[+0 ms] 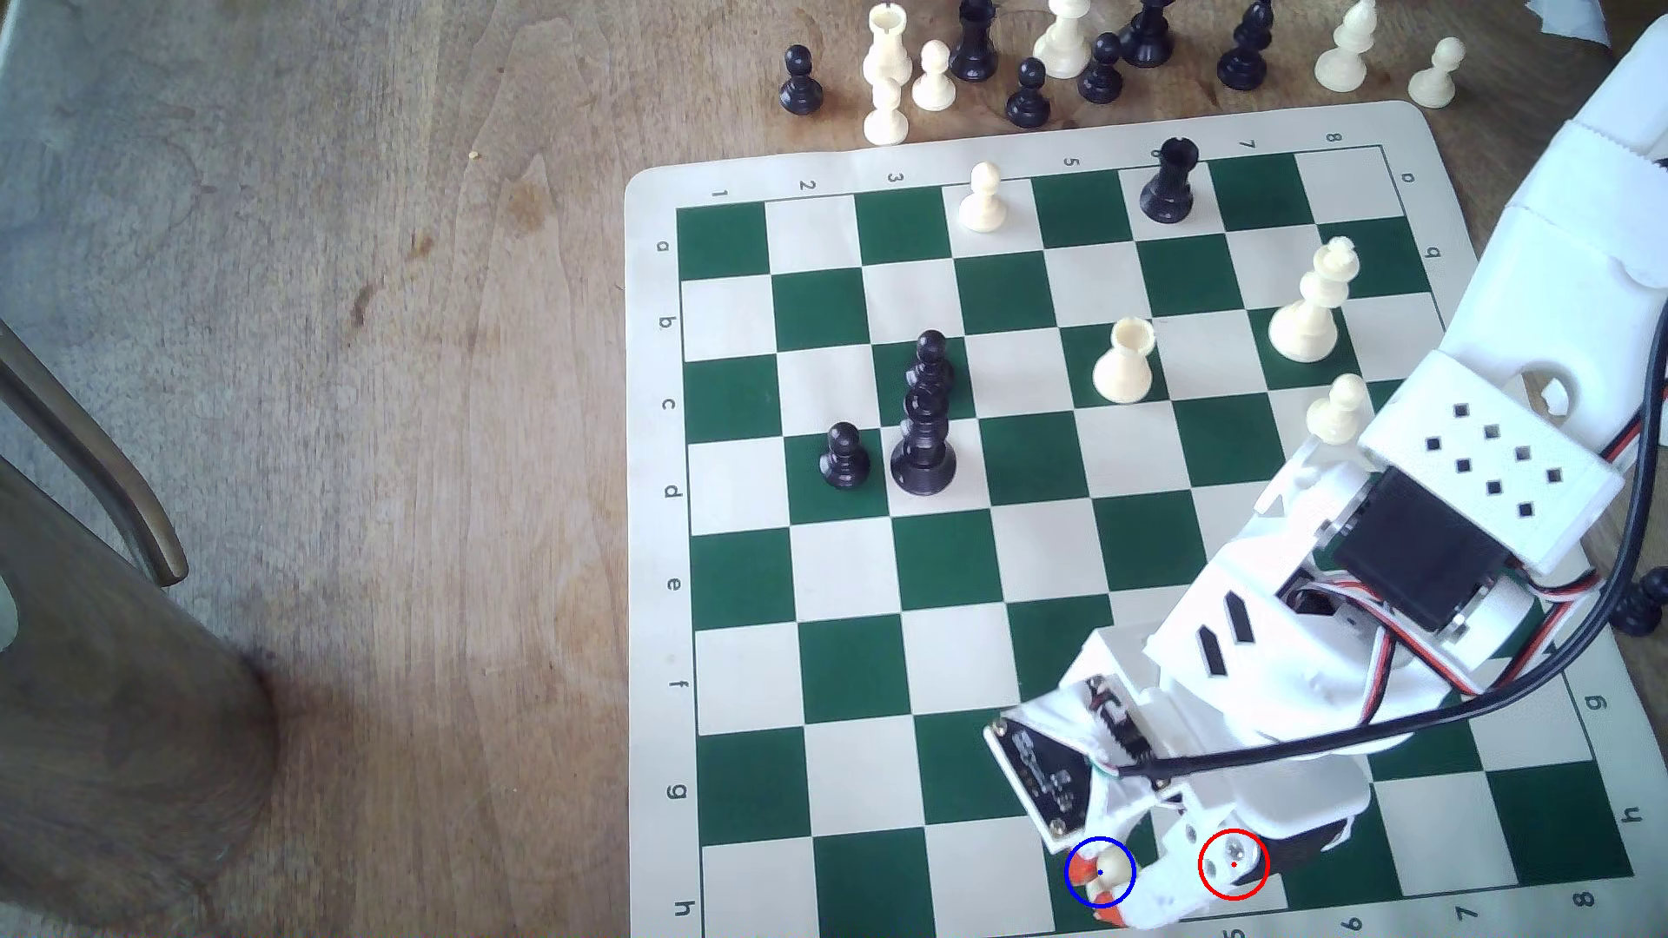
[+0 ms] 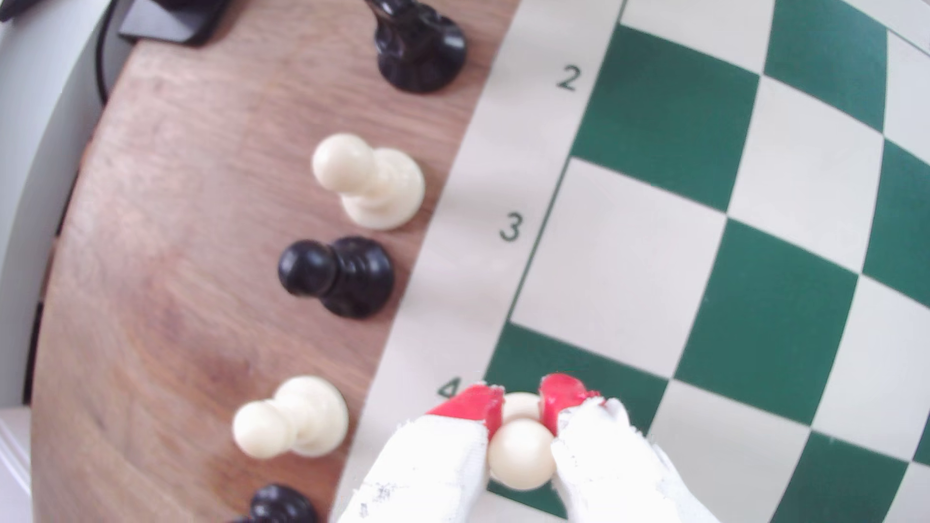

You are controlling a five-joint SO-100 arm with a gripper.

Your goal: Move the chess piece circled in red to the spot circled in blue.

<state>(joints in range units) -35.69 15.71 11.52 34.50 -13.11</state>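
Holding the small cream-white plastic pawn (image 2: 522, 452) clamped by its ball head in the red-tipped gripper (image 2: 521, 410), over the blue-ringed dark green square (image 1: 1079, 895); probably next: lowering squarely, then releasing.

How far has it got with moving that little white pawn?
Nearly finished. The pawn has left the red-ringed square and sits inside the blue ring, over the dark green square. The gripper is closed around it. Left: let go and pull away.
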